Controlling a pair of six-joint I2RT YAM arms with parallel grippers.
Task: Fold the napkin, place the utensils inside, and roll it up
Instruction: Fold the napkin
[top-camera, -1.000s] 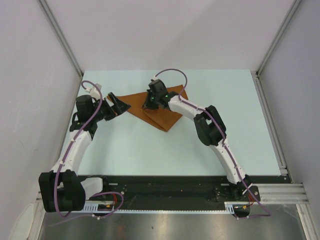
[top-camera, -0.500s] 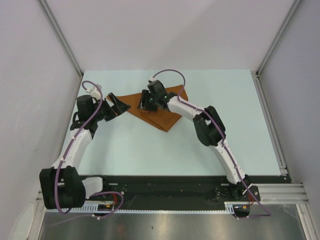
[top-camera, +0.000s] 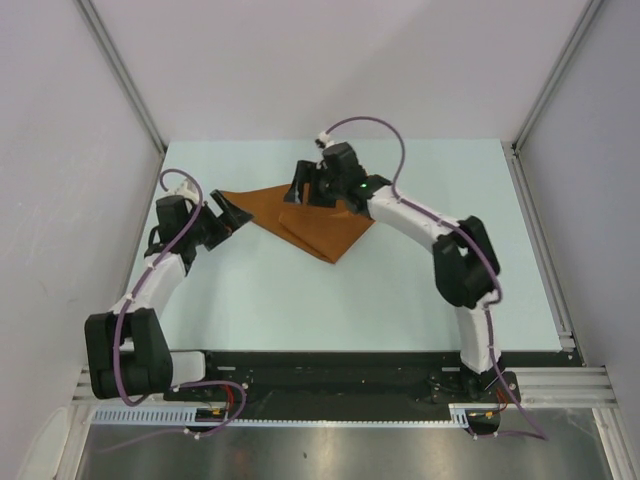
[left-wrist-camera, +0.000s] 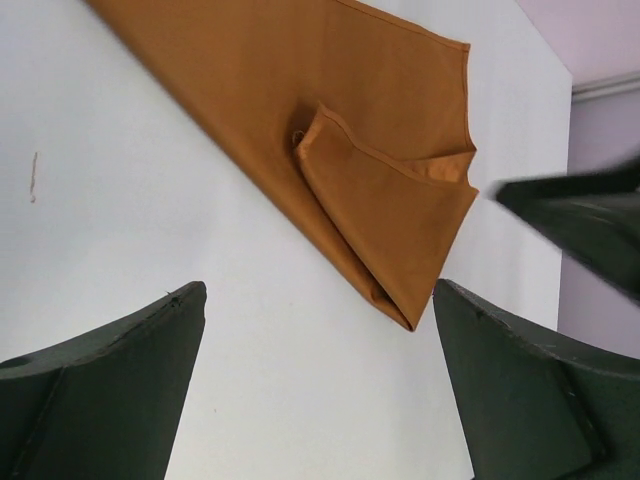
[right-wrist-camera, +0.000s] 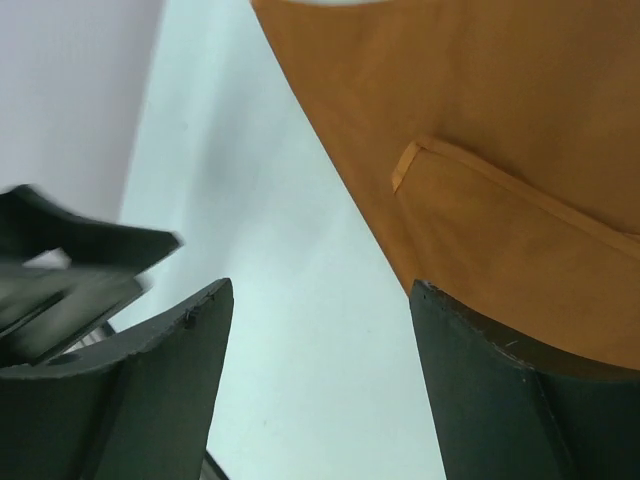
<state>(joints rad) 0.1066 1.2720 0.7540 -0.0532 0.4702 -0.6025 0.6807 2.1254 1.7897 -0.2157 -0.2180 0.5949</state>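
The rust-orange napkin (top-camera: 325, 232) lies folded into a rough triangle at the back of the table, with a small flap turned over on top (left-wrist-camera: 385, 195). My right gripper (top-camera: 305, 190) hovers open above the napkin's far edge. In the right wrist view the cloth (right-wrist-camera: 480, 130) lies ahead and to the right, and nothing is between the open fingers (right-wrist-camera: 320, 286). My left gripper (top-camera: 232, 212) stands open just off the napkin's left corner. In the left wrist view bare table shows between its fingers (left-wrist-camera: 318, 290), with the cloth (left-wrist-camera: 330, 130) beyond. The utensils are out of view.
The pale blue table (top-camera: 420, 290) is bounded by grey walls and aluminium posts (top-camera: 540, 200) on both sides. A black rail (top-camera: 340, 370) runs along the near edge where the arm bases are bolted.
My right gripper went from shut to open, letting go of the napkin, and rose back toward the far edge as its elbow swung right. The left arm came down a little.
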